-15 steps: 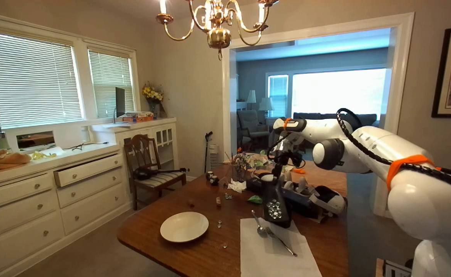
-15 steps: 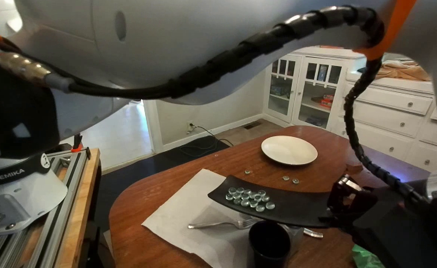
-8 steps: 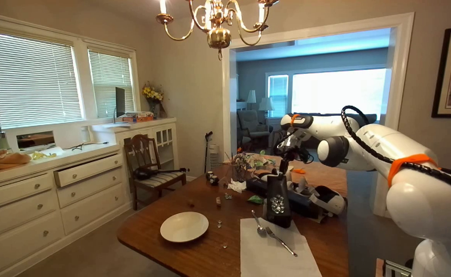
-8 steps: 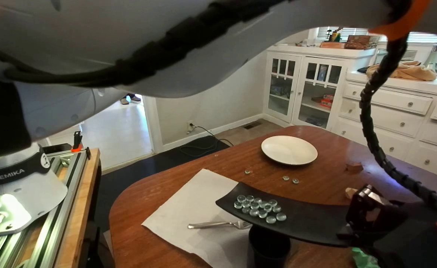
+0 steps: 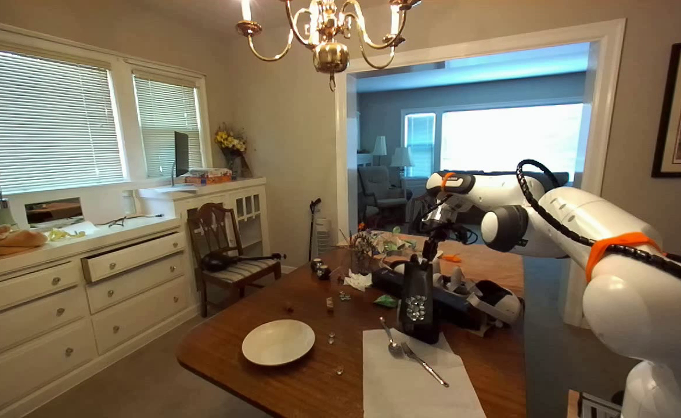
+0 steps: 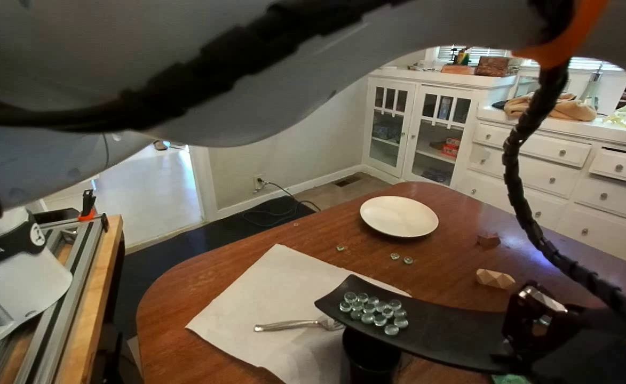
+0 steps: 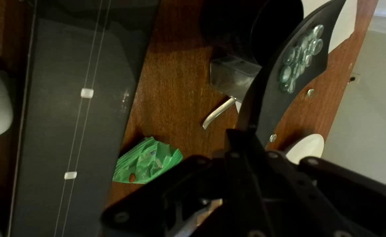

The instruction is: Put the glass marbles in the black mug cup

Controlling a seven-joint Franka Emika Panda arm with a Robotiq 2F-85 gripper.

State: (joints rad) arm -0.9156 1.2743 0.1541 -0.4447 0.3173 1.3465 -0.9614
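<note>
My gripper (image 6: 507,341) is shut on the end of a curved black tray (image 6: 451,333) and holds it above the table. In the wrist view the gripper (image 7: 245,138) has its fingers closed together on the tray (image 7: 275,102). Several clear glass marbles (image 6: 372,312) lie clustered near the tray's far end; they also show in the wrist view (image 7: 299,59) and in an exterior view (image 5: 416,307). The black mug (image 6: 369,365) stands under the tray, which covers most of its opening. Its dark body (image 7: 275,29) shows beside the tray in the wrist view.
Loose marbles (image 6: 408,260) lie on the table near a white plate (image 6: 398,216). A white paper sheet (image 6: 270,288) carries a fork (image 6: 286,325) and spoon (image 5: 395,348). A green bag (image 7: 148,161) and long dark box (image 7: 81,131) lie near the gripper. A wooden block (image 6: 495,279) is close.
The tray has moved across, so it now covers much of the mug's opening. The marbles stay on it. One exterior view has itself shifted slightly.
</note>
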